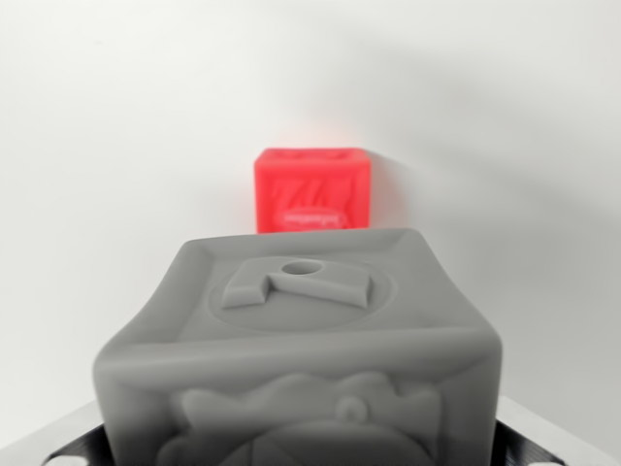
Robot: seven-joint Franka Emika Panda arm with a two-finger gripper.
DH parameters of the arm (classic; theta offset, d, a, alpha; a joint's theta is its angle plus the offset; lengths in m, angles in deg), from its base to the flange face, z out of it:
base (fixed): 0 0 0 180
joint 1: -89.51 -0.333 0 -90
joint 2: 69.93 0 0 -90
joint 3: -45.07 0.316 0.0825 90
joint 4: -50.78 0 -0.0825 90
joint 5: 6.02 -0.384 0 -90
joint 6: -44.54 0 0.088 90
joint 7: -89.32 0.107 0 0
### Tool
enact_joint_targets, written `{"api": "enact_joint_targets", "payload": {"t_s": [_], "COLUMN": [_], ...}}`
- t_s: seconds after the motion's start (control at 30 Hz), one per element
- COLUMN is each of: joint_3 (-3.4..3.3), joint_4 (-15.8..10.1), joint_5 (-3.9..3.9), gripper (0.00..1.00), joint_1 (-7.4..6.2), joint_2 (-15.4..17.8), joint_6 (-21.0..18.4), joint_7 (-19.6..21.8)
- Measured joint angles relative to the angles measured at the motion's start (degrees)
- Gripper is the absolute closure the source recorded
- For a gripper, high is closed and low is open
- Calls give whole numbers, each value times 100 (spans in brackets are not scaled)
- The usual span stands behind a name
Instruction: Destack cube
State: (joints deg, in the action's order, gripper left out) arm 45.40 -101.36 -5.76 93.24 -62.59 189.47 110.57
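A grey cube with raised relief on its faces fills the lower half of the wrist view, very close to the camera. It sits between dark and silver parts of my gripper, which show only at the bottom left and bottom right corners. The fingertips are hidden behind the cube, and the gripper appears shut on it. A red cube with embossed faces stands alone on the white surface farther away, just beyond the grey cube's top edge. The two cubes are apart.
A plain white surface surrounds the red cube on all sides. The red cube casts a faint shadow to its right.
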Motion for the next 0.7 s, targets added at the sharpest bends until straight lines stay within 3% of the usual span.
{"api": "enact_joint_targets", "payload": {"t_s": [0.2, 0.7], "joint_3": [-32, -306], "joint_4": [19, -134], "joint_5": [-1, 22], "gripper": [100, 100], "joint_1": [3, 130], "joint_2": [143, 107], "joint_6": [-133, -4], "joint_7": [-77, -584]}}
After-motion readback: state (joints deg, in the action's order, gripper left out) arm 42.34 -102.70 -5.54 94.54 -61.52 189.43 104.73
